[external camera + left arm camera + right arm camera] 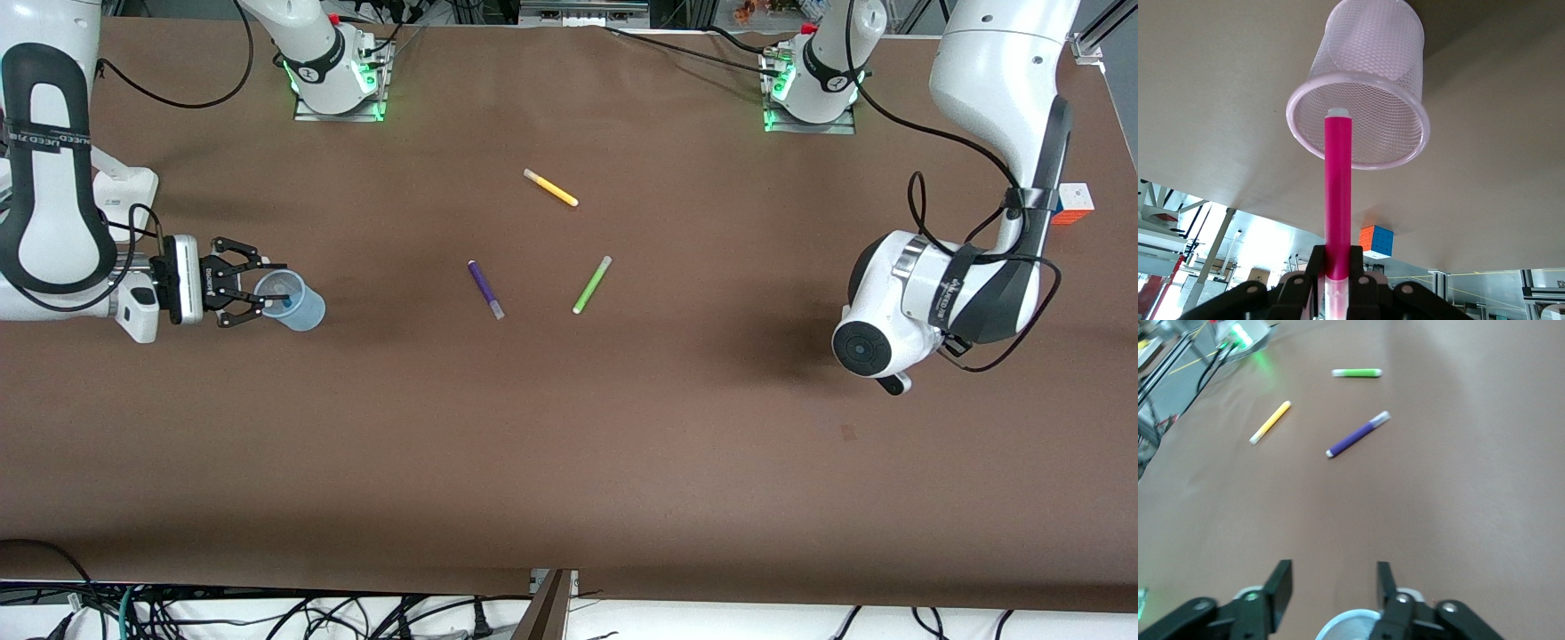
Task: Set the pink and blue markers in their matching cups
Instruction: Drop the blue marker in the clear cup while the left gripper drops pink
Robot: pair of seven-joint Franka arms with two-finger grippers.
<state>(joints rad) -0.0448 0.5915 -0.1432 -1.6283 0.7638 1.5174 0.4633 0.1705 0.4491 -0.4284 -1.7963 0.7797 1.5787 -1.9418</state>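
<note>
**Blue marker looks housed; pink marker held at its cup, not yet dropped**

You have the brown table with both arms out at its ends. The right arm sits at its own end with the right gripper over the blue cup; its fingers are spread apart and hold nothing, one on each side of the cup's rim in the right wrist view. A small bright blue shape shows inside that cup from the front, which I judge to be the blue marker already in, though it is too small to be sure.

At the other end, the left arm's body hides its hand from the front camera. In the left wrist view, the left gripper is clamped on the pink marker, whose free end points at the mouth of the pink cup. Whether the tip has entered the cup, you cannot tell. So the pink half is left: lower and release.

The purple pen, green pen and yellow pen lie mid-table, well apart from both cups. A colour cube sits near the left arm.
</note>
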